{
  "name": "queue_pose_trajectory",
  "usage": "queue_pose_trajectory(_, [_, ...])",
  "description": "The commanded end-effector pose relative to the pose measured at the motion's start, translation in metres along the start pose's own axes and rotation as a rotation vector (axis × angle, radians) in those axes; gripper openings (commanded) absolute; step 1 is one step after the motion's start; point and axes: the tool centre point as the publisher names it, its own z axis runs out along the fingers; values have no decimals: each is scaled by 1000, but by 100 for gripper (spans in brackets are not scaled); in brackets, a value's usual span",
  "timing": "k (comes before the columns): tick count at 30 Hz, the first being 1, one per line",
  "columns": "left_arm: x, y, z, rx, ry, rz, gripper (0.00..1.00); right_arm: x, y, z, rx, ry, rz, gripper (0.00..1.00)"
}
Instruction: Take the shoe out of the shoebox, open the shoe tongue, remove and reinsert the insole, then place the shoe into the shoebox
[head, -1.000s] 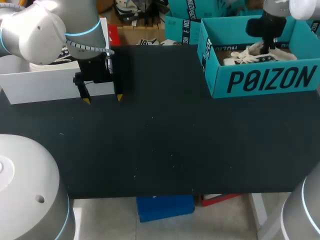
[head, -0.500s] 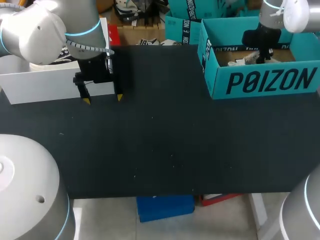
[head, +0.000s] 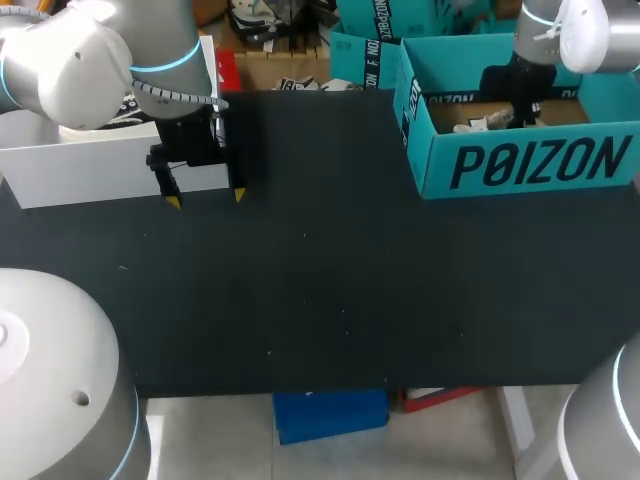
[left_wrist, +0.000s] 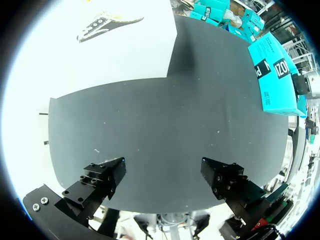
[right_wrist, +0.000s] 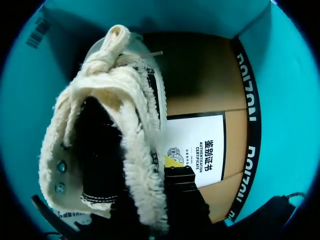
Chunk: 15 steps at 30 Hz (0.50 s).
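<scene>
a black table (head: 330, 290) lies under both arms. at its far left stands a white box (head: 90, 170). the left gripper (head: 206, 199) hangs just beside it, fingers spread wide on nothing. at the far right sits the teal shoebox (head: 540, 165), holding a cream fleece-lined shoe (right_wrist: 120, 115) and a white card (right_wrist: 200, 150). the right gripper (head: 520, 112) is down at the shoe's collar; whether it grips i cannot tell.

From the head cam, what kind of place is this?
Probably a robot test bench for shoe handling: a black table with the left arm and right arm over it, a teal shoebox at its far right, and a fleece-lined shoe inside.
</scene>
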Motion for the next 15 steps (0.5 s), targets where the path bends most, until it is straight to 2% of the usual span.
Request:
queue_pose_trajectory(1, [-1,0,0,1,3,1,100,-1,3,14,-2,8,3,0])
queue_pose_trajectory(3, [-1,0,0,1,3,1,100,-1,3,16,-5,11,8,0])
queue_pose_trajectory(4, [-1,0,0,1,3,1,100,-1,3,16,-5,14,12,18])
queue_pose_trajectory(5, [-1,0,0,1,3,1,100,-1,3,16,-3,20,15,71])
queue_pose_trajectory(6, [-1,0,0,1,3,1,100,-1,2,15,-4,20,15,100])
queue_pose_trajectory(10, [-1,0,0,1,3,1,100,1,-1,5,-4,23,17,100])
queue_pose_trajectory(15, [-1,0,0,1,3,1,100,-1,-3,-23,11,10,11,100])
